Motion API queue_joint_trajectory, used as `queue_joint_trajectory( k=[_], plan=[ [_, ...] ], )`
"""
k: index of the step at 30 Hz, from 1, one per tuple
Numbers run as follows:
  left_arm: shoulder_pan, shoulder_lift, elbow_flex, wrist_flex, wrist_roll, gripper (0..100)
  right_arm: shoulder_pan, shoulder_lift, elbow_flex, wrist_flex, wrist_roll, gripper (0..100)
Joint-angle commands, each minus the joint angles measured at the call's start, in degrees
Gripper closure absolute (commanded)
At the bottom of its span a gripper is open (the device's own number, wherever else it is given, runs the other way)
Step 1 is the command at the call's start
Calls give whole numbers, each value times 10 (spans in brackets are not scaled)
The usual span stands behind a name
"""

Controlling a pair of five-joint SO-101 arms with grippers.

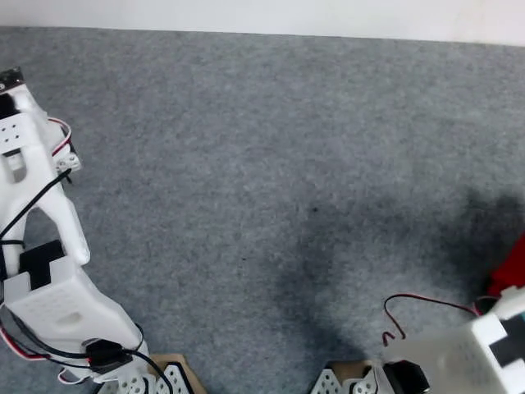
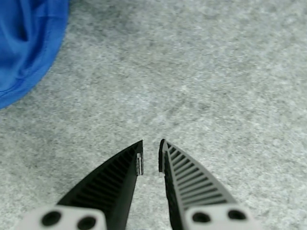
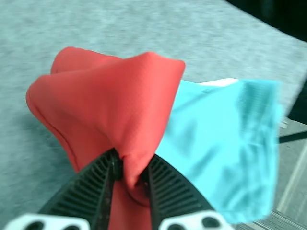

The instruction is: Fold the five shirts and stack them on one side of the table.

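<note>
High: grey bench [image 1: 271, 139] mid-frame, sliver of red shirt [image 1: 514, 272] at the right edge above the right arm. Left wrist: left gripper [image 2: 151, 148] fingers barely apart, holding nothing, over the bench with blue shirt [image 2: 24, 43] off to one side. Right wrist: right gripper [image 3: 132, 170] fingers clamped on a bunched red fold, turquoise shirt [image 3: 220, 139] just beside it; probably best to lay it on the stack with the turquoise, then let go.

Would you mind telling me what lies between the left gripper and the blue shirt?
Nothing lies there. In the left wrist view, the stretch from the left gripper to the blue shirt is bare grey table covering.
</note>
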Motion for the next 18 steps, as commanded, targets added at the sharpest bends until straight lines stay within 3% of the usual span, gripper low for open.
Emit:
queue_joint_trajectory(
  k=[1,9,14,18],
  plan=[
    [36,-11,-4,4,9,919,59,-36,-31,-2,33,991],
    [83,-11,-7,23,10,919,182,-1,-7,-33,112,991],
    [97,-12,-8,22,47,919,182,71,13,-50,174,991],
    [104,-12,-26,23,47,919,177,124,13,-54,180,986]
  ],
)
